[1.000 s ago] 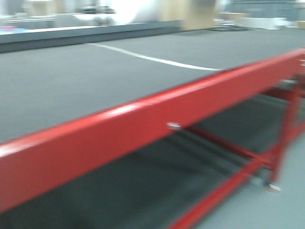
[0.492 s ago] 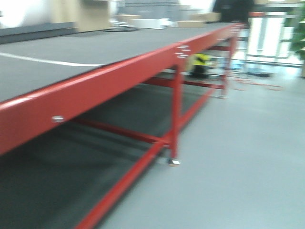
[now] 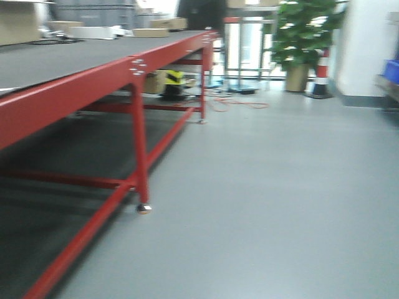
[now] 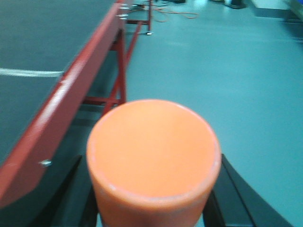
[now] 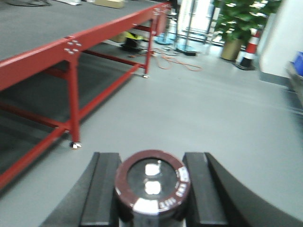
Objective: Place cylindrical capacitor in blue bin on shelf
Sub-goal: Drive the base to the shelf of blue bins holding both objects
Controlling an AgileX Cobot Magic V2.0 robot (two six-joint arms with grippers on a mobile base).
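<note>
An orange cylinder is seen end-on, filling the lower middle of the left wrist view. My left gripper (image 4: 154, 201) is shut on it, with a dark finger (image 4: 232, 189) on each side. My right gripper (image 5: 152, 194) is shut on the cylindrical capacitor, a dark cylinder with a maroon rim (image 5: 152, 182) and two bright terminals on its end. At the far right edge a blue shape (image 3: 391, 70), seemingly the blue bin, sits on a grey ledge (image 3: 388, 87) that may be the shelf; it is too cropped to tell. Neither gripper shows in the front view.
A long red-framed, dark-topped table (image 3: 134, 65) runs along the left, one leg (image 3: 140, 156) standing on grey floor (image 3: 268, 187). Far off are a potted plant (image 3: 305, 31), a striped cone (image 3: 322, 71), orange cables (image 3: 240, 103) and a yellow-black object (image 3: 174, 78) under the table.
The front view has swung right: the red table slid from the middle to the left side, and the floor, plant, cone and blue shape came into view.
</note>
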